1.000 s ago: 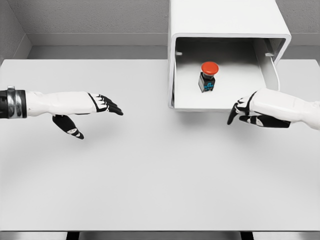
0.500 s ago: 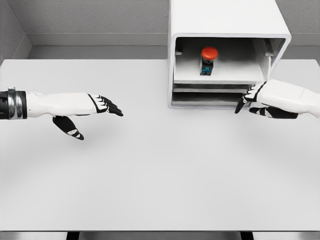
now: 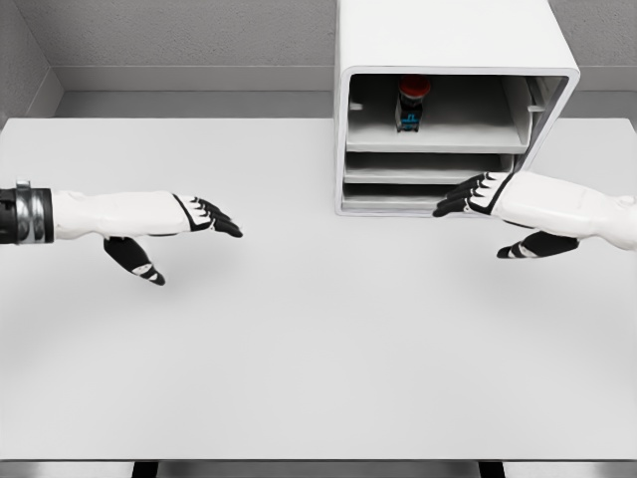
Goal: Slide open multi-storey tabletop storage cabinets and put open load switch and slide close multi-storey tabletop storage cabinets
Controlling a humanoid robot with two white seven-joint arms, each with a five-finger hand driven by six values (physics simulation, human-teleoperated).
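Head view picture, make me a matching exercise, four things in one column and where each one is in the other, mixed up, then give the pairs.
Things:
1. red push-button switch
2. left hand
3. right hand
4. cabinet

Places:
A. at the cabinet's lower front, fingers stretched toward the trays
B. at the table's far edge, right of the middle
C. on the top tray, deep inside the cabinet
D. over the table's left side, far from the cabinet, holding nothing

Pairs: 1-C, 2-D, 3-A, 4-B
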